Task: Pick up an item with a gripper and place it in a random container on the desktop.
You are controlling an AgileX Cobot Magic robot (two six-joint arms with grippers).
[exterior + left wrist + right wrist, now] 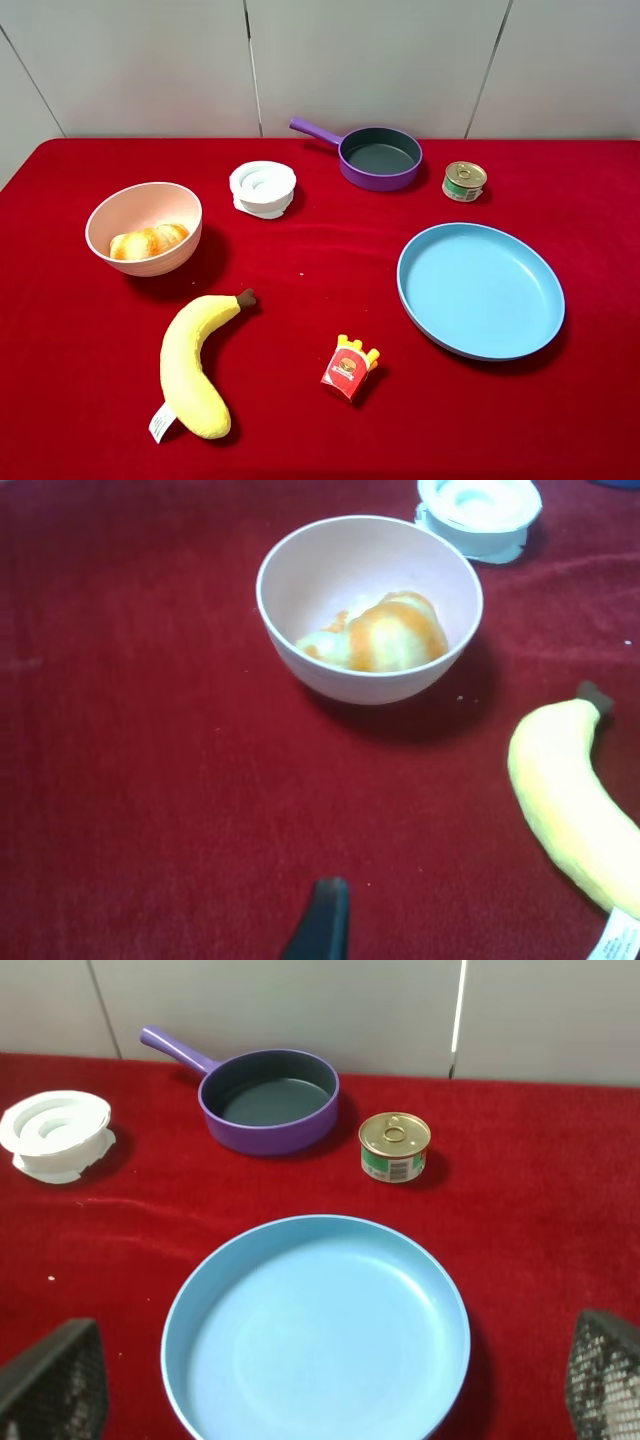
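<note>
I see the bread roll sitting inside the pink bowl at far left, so my left hand, its state unclear, hangs clear, and the right hand is spread wide, empty.

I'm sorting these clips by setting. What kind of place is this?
Probably a lab or test tabletop staged as play kitchen: a red cloth-covered table against plain pale wall panels, set with toy food like a plush banana and a fries packet.

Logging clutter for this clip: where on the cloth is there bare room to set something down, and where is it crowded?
Bare cloth lies between the bowl and the plate, below the white holder. The front right corner past the fries is bare too. Crowded: the back row of holder, pan and can, and the banana near the bowl holding the roll.
</note>
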